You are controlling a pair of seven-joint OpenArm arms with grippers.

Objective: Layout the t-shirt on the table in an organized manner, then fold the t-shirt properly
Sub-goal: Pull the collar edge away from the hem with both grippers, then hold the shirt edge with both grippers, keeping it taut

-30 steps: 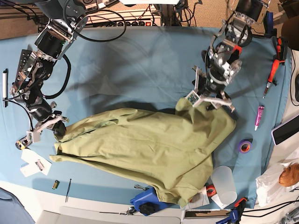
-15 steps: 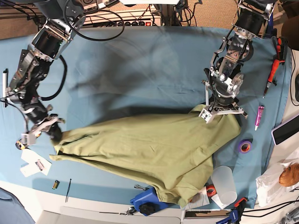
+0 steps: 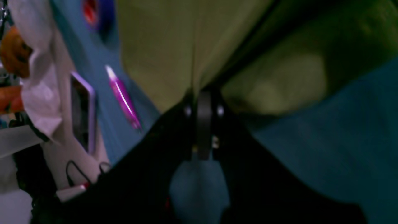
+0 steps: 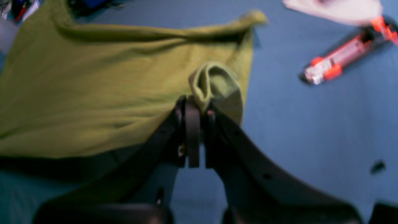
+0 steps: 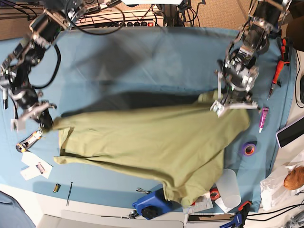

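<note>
Olive t-shirt is stretched across the blue-covered desk, gripped at opposite edges: fabric is pinched by the closed left fingers and by the closed right fingers. A pink pen is seen nearby.

From my seat, the t-shirt lies spread across the middle of the bench, its far hem reaching almost to the far edge. My left pincer sits at the shirt's far corner on the base view's right, my right pincer at the opposite corner on that view's left. Right of the shirt lie a marker and a tape roll, the marker nearer me. A cup rests beside the shirt's far right edge.
</note>
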